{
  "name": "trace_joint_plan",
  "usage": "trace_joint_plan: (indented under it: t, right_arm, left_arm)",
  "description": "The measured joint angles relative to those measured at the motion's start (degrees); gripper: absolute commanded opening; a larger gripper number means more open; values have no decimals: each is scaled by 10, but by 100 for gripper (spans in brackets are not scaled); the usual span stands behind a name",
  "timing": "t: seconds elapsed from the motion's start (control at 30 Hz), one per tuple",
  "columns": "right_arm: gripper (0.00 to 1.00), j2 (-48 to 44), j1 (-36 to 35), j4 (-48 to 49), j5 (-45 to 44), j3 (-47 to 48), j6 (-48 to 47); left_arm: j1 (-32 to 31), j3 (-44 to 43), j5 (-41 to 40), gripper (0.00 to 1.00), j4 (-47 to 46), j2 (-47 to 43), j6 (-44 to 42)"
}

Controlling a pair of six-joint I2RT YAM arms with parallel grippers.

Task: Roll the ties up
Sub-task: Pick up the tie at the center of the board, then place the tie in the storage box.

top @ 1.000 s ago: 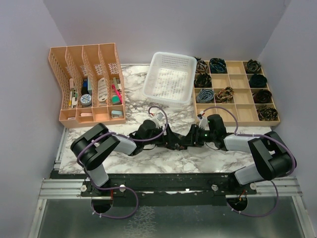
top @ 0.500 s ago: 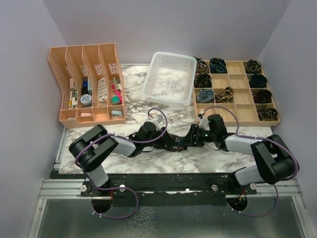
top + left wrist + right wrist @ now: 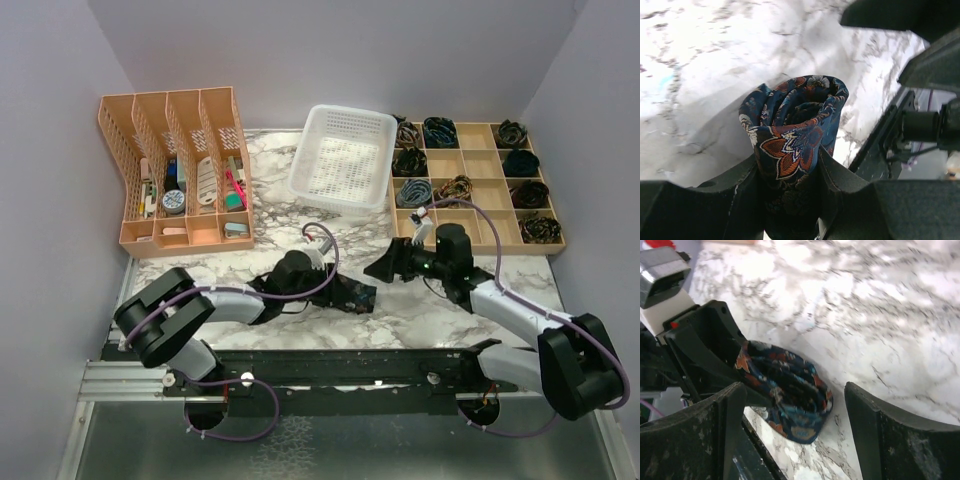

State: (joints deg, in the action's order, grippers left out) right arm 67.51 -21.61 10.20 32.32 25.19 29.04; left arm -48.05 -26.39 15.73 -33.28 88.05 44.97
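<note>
One of the ties [image 3: 792, 127], dark navy with red, blue and white flowers, is wound into a roll. My left gripper [image 3: 790, 167] is shut on it, one finger on each side of the roll. In the top view the roll [image 3: 357, 297] lies low over the marble table, at the tip of the left gripper [image 3: 340, 292]. My right gripper [image 3: 385, 264] hangs open a little to the right of and above it, touching nothing. From the right wrist the roll [image 3: 790, 390] shows below and between the wide-spread fingers [image 3: 880, 435], with the left gripper's black fingers [image 3: 705, 345] holding it.
A white mesh basket [image 3: 345, 155] stands at the back centre. A tan compartment tray [image 3: 478, 160] at the back right holds several rolled ties [image 3: 438, 130]. An orange file organizer [image 3: 180, 170] with small items is at the back left. The table's front rail [image 3: 330, 365] runs below.
The right gripper opened, let go of the roll and drew back up. The left gripper closed on the roll and now holds it alone.
</note>
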Motion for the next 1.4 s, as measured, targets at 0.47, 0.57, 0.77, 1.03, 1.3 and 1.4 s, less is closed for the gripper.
trace_joint_plan:
  t: [0.47, 0.57, 0.77, 1.03, 1.3, 1.4]
  right_arm:
    - [89, -20, -4, 399, 200, -104, -18]
    - [91, -14, -10, 362, 248, -55, -63]
    - [95, -20, -45, 212, 286, 34, -211]
    - [100, -7, -104, 37, 283, 85, -354]
    - [98, 30, -130, -35, 276, 106, -390]
    - [96, 50, -136, -50, 273, 121, -391]
  left_arm:
    - [-24, 55, 31, 0, 38, -210, -175]
    - [-23, 54, 42, 0, 72, -236, -212]
    - [-16, 38, 54, 0, 135, -296, -277]
    - [11, -8, 87, 0, 182, -307, -306]
    - [12, -8, 117, 0, 184, -332, -316]
    - [12, -8, 129, 0, 184, -334, -319]
